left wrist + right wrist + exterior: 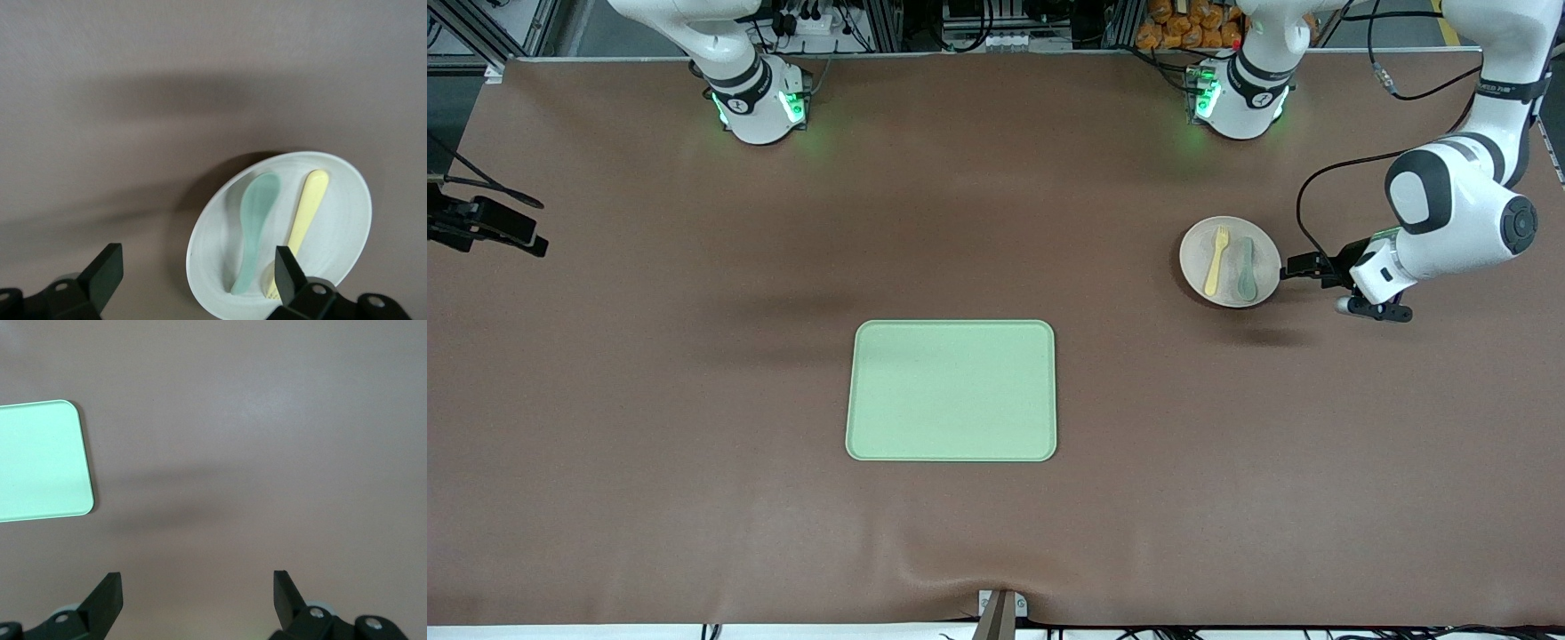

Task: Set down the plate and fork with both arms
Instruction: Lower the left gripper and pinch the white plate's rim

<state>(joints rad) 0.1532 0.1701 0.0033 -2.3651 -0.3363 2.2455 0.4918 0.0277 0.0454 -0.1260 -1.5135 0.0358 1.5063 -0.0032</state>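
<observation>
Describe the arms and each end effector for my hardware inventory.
Two white jointed arms with grey-black joint bands and green-lit bases. A black cable loops along the left arm. Each end effector carries two black wedge-shaped fingers.

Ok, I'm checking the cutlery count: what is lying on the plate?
On the plate lie a pale yellow fork and a grey-green spoon, side by side. Whatever is under them is covered.

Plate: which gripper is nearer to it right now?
Left. The left gripper sits open right beside the plate; the right gripper is open over bare table well away from the tray.
</observation>
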